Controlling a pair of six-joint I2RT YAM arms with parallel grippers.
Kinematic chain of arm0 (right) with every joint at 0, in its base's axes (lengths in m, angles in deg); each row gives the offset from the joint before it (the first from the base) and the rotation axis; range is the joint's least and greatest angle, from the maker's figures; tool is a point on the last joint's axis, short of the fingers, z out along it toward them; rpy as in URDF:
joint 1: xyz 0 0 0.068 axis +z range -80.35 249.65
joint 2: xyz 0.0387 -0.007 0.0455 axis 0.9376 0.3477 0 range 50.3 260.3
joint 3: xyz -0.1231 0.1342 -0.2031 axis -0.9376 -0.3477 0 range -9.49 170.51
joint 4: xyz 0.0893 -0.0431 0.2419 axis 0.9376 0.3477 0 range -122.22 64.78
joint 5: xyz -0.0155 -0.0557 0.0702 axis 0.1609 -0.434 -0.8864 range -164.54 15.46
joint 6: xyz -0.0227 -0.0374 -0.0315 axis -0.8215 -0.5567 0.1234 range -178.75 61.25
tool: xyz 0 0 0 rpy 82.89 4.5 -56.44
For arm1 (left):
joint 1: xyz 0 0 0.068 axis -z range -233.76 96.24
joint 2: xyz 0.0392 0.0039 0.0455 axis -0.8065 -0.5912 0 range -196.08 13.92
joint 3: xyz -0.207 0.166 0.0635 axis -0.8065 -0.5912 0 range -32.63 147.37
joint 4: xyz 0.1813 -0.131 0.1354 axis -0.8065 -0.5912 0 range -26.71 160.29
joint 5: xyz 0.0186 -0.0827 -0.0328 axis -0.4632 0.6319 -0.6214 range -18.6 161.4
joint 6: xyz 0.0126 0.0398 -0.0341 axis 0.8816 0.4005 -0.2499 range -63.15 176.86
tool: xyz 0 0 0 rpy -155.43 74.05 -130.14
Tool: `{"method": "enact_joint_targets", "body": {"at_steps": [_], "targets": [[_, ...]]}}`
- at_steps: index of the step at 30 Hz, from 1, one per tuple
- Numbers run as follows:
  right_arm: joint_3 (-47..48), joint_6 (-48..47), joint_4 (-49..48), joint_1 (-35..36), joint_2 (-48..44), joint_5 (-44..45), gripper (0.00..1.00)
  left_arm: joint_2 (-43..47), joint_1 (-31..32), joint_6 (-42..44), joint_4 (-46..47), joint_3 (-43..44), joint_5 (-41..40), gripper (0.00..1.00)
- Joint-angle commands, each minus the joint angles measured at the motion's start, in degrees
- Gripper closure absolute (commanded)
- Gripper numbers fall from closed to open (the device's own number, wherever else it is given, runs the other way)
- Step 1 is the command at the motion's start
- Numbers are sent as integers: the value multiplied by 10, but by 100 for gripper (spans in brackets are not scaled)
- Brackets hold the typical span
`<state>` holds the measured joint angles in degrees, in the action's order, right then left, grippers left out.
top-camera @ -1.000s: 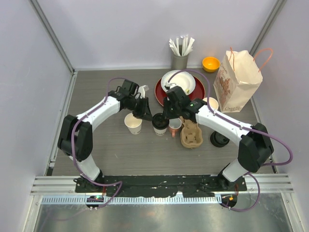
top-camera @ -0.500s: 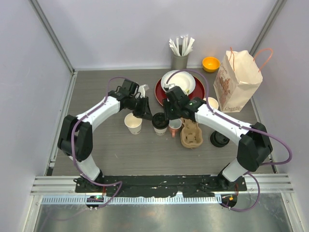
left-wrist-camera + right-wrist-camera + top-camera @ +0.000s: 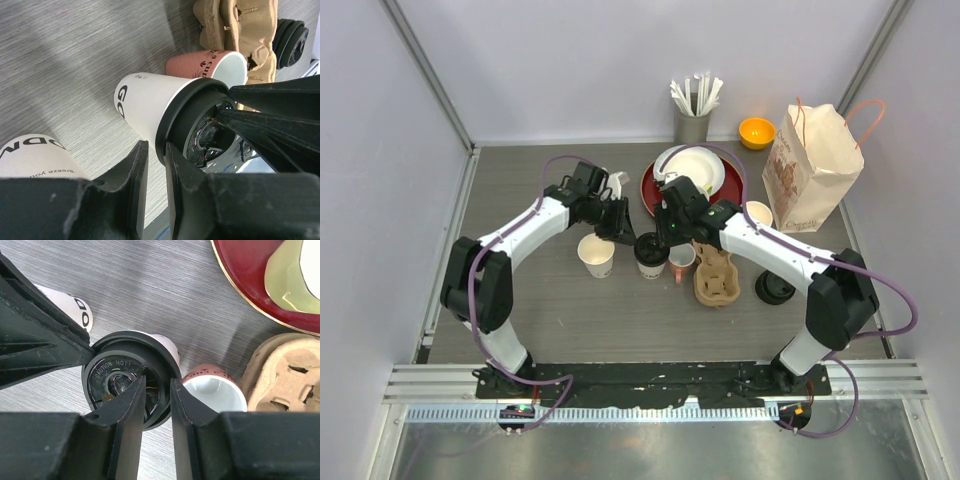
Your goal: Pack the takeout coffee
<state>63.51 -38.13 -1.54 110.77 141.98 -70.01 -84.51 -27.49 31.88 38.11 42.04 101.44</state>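
A cream-white takeout coffee cup (image 3: 651, 266) with a black lid (image 3: 112, 372) stands mid-table. My left gripper (image 3: 628, 234) reaches it from the left, its narrow jaws (image 3: 156, 147) slightly open at the lid's left rim. My right gripper (image 3: 665, 238) comes from the right. One of its fingers sits inside the lid's recess and the other outside, and the jaws (image 3: 158, 382) are closing on the right rim. A second cream cup (image 3: 597, 255) stands open-topped just left of the first.
A pink cup (image 3: 682, 260) touches the lidded cup's right side, beside a brown pulp carrier (image 3: 715, 280). A loose black lid (image 3: 775, 288) lies further right. Behind are a red plate (image 3: 650, 195), another cream cup (image 3: 757, 213), a paper bag (image 3: 815, 170), a straw holder (image 3: 692, 125) and an orange bowl (image 3: 757, 132).
The right arm has edged slightly back and left over the lidded cup. The left arm has barely moved, and the cups stay where they were.
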Motion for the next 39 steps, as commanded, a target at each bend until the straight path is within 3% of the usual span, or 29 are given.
{"method": "enact_joint_targets", "body": {"at_steps": [1,11,15,18,27,36,39], "targets": [[0,-15,-4,1,22,-35,69,-12,1,13,12,25,-10,76],[-39,-19,-25,-3,15,-38,79,-51,1,18,5,-16,-10,86],[-72,-8,-44,-7,-2,-60,82,-69,1,16,-2,-33,-12,97],[-88,-3,-58,-8,-4,-63,83,-84,1,17,-8,-42,-13,100],[-110,-1,-84,-8,-6,-63,85,-105,0,38,-31,-58,-50,100],[-119,-17,-88,-8,-15,-69,87,-99,-8,44,-42,-46,-31,100],[-102,-37,-83,-8,-10,-88,89,-41,-8,46,-25,-36,-29,91]]}}
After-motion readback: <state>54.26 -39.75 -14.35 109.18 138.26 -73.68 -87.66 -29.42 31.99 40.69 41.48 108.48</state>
